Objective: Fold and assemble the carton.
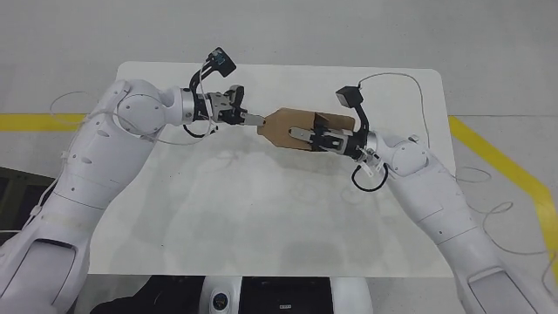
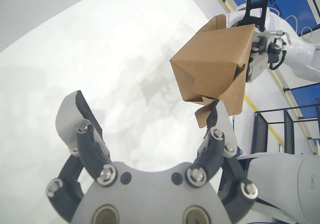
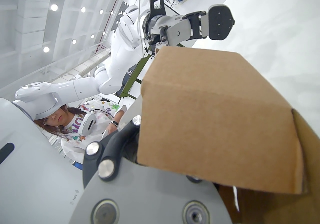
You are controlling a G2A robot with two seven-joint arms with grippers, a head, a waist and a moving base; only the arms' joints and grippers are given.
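Observation:
The brown carton (image 1: 292,125) hangs partly folded over the far middle of the white table (image 1: 261,218). My right gripper (image 1: 307,133) is shut on its right end, one finger (image 1: 312,133) lying across the top face. In the left wrist view the carton (image 2: 212,60) shows a pointed, folded end and a small loose flap (image 2: 203,115). My left gripper (image 2: 148,99) is open at that end, and one fingertip (image 2: 220,115) touches the flap; the other finger (image 2: 82,107) is apart from the carton. The carton's side wall (image 3: 212,120) is close in the right wrist view.
A thin cable (image 1: 410,83) loops over the table's far right corner. Yellow floor tape (image 1: 488,153) runs past both sides of the table. The near half of the table holds only the arms.

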